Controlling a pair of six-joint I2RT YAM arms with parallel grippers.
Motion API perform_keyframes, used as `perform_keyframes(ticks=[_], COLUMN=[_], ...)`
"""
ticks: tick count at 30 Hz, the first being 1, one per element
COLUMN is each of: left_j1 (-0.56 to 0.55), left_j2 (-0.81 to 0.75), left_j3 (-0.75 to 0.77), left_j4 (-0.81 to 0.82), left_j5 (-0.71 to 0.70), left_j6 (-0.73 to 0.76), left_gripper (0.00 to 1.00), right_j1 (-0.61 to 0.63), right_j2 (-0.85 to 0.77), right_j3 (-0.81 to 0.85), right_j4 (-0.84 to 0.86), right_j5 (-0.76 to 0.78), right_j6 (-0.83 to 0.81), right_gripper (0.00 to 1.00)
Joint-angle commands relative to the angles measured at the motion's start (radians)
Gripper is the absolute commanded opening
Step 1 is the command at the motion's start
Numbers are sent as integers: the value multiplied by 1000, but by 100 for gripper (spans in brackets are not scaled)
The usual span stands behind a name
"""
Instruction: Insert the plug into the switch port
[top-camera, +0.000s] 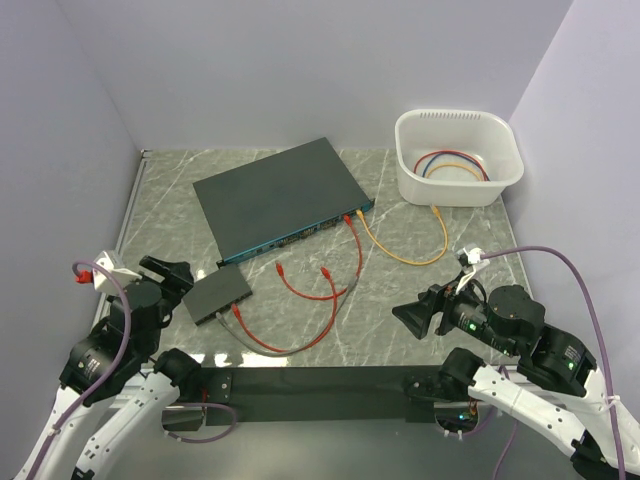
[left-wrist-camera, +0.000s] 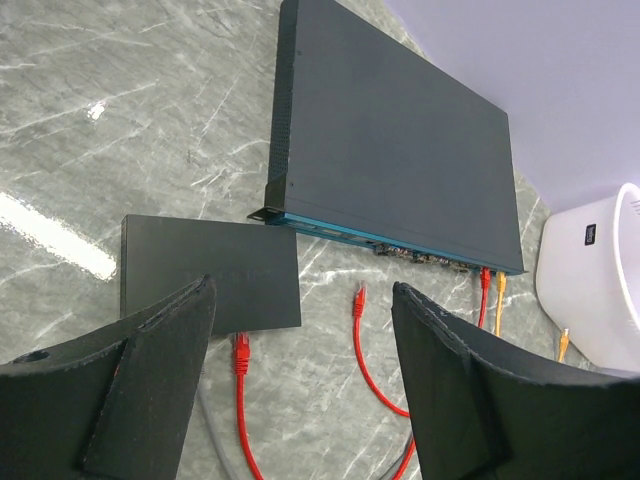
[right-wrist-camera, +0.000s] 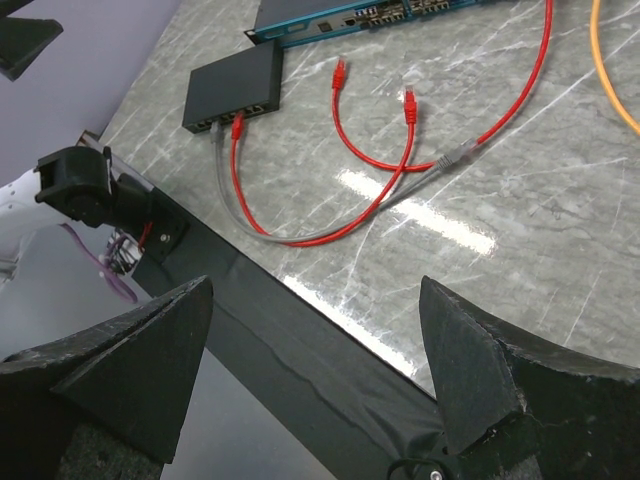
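Note:
The switch (top-camera: 283, 195) lies at the back middle, its teal front edge (left-wrist-camera: 400, 245) holding a red plug (left-wrist-camera: 485, 278) and an orange one (left-wrist-camera: 500, 285). Two loose red plugs (top-camera: 280, 268) (top-camera: 325, 270) lie on the table in front of it. In the left wrist view one loose red plug (left-wrist-camera: 358, 295) shows between the fingers, well beyond them. My left gripper (top-camera: 172, 277) (left-wrist-camera: 302, 290) hovers open and empty left of the small black slab (top-camera: 217, 295). Near the front right, my right gripper (top-camera: 408, 312) (right-wrist-camera: 315, 285) is open and empty, above the table's front edge.
The black slab (right-wrist-camera: 233, 88) holds a red cable (right-wrist-camera: 238, 125) and a grey cable (right-wrist-camera: 215, 135). An orange cable (top-camera: 405, 252) loops right of the switch. A white bin (top-camera: 458, 187) with coiled cables stands at the back right. A black strip (top-camera: 320, 385) borders the front.

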Motion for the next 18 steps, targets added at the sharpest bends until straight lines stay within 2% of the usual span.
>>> perform_keyframes(ticks=[1, 18], left_j1=[6, 6], left_j2=[-8, -8], left_j3=[20, 17], left_j4=[16, 27], left_j5=[-11, -2], left_j6=[6, 15], left_gripper=[77, 77], right_j1=[11, 14], right_j2=[2, -1], right_j3=[-11, -15], right_j4=[45, 48], right_j5=[15, 21], right_j6=[-9, -6], right_gripper=[90, 91])
